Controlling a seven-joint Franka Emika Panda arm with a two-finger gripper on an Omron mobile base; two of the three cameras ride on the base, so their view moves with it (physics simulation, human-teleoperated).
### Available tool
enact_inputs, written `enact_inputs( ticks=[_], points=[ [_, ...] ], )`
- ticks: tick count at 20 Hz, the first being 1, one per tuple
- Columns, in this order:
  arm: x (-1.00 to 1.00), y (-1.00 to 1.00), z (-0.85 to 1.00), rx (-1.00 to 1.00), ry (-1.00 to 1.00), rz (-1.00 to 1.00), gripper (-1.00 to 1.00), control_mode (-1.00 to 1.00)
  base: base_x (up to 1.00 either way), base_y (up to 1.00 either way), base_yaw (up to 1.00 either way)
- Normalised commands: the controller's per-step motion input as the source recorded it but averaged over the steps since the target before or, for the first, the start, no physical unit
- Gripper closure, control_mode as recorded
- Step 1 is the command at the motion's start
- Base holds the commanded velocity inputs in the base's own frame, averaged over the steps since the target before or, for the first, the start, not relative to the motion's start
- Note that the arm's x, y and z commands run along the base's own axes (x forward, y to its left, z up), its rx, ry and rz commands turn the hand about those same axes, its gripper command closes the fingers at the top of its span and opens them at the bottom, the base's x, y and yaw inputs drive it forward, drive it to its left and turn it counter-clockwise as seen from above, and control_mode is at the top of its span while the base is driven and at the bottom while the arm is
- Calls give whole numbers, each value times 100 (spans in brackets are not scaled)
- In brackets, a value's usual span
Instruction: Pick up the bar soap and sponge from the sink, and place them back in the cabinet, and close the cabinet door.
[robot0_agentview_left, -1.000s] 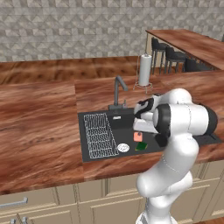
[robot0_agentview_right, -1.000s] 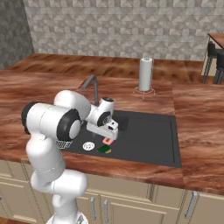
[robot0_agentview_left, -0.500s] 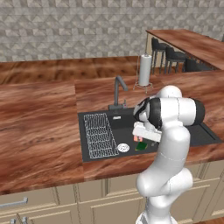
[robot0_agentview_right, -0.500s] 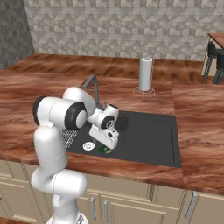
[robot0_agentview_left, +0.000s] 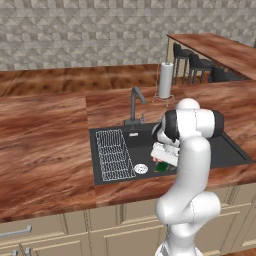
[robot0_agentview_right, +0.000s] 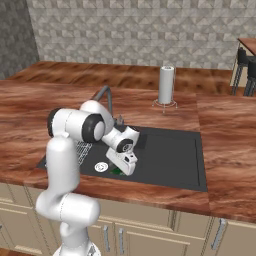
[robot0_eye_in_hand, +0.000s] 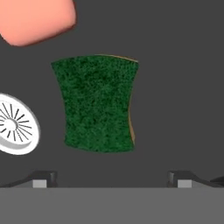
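Hand view, nearest first: pincer (robot0_eye_in_hand: 112, 177) tips at 7 and 5 o'clock, spread wide w/ nothing between them, so it's released and holding nothing. Just beyond, the sponge (robot0_eye_in_hand: 97, 104) lies flat on the sink (robot0_eye_in_hand: 183, 87) floor, green face up, thin yellow edge showing along its 3 o'clock side. It sits centred between the tips, apart from them. Round silver drain (robot0_eye_in_hand: 15, 124) at 9 o'clock, just beside the sponge. Bar soap (robot0_eye_in_hand: 37, 18) at 11 o'clock, near the sponge's far corner, not touching as far as I can tell.

Left base view: hand is low inside the basin, sponge (robot0_agentview_left: 162, 166) peeking out under it, wire rack (robot0_agentview_left: 112, 154) at 9 o'clock, faucet (robot0_agentview_left: 134, 104) behind, paper towel roll (robot0_agentview_left: 165, 80) further back on the surface (robot0_agentview_left: 45, 145).

Progress, my read: early. Both items are in the sink, neither lifted. Looks like approach for the sponge grab. Left to do: grasp sponge, carry to cabinet, same for soap, shut door.
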Motion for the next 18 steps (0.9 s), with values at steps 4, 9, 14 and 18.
enact_inputs(
  ticks=[4,9,14,18],
  points=[
    [25,-1,-19,0,-3,0,-100,-100,0,0,0],
    [11,-4,-33,0,-10,0,-100,-100,0,0,0],
    [34,0,-50,0,-10,0,-100,-100,0,0,0],
    [43,-1,-35,0,-7,0,-100,-100,0,0,0]
  ],
)
